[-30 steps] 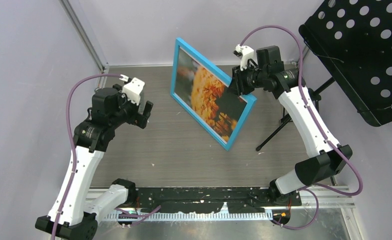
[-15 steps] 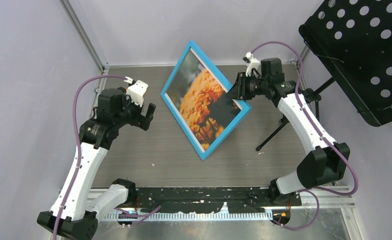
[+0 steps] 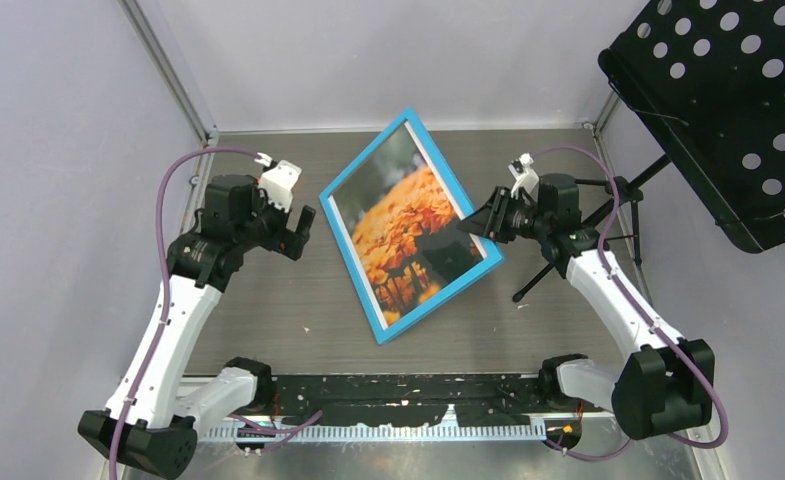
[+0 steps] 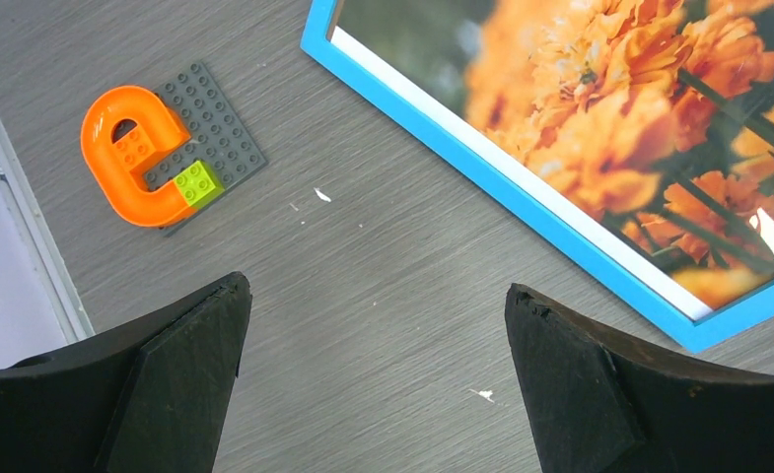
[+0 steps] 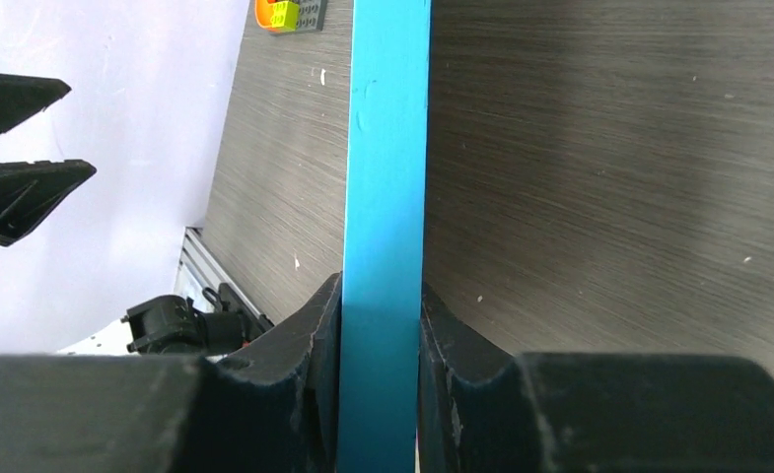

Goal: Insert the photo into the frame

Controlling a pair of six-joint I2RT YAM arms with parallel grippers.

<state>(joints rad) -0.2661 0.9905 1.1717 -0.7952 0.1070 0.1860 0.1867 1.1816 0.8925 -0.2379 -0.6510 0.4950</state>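
Right claw [image 3: 480,222]: closed on the frame's right-hand edge. In the right wrist view [image 5: 383,296] both fingers press flat against the thin blue edge, one on each side.
Left claw [image 3: 298,232]: jaws spread wide with nothing between them. It hangs over the left part of the table and points toward the frame; the left wrist view [image 4: 373,325] shows bare tabletop between the fingers.
Frame [image 3: 365,155]: bright blue front facing up, turned like a diamond over the middle of the table, with one corner toward the far edge and one toward the near edge. It looks tilted – whether its lower corner touches the table I cannot tell. Its blue border also shows in the left wrist [image 4: 521,195] and right wrist [image 5: 387,148] views.
Photo [image 3: 403,225]: orange flowers on a dark ground, sitting inside the blue border, with a white strip along its left side [image 4: 609,108].
Table [image 3: 268,310]: dark grey wood grain with a few pale specks.
Brick toy [image 4: 156,148]: orange C-shaped piece and a small green brick on a grey studded plate, near the table's left edge, apart from the frame.
Music stand [image 3: 718,100]: black perforated panel – beyond the table's far right corner.
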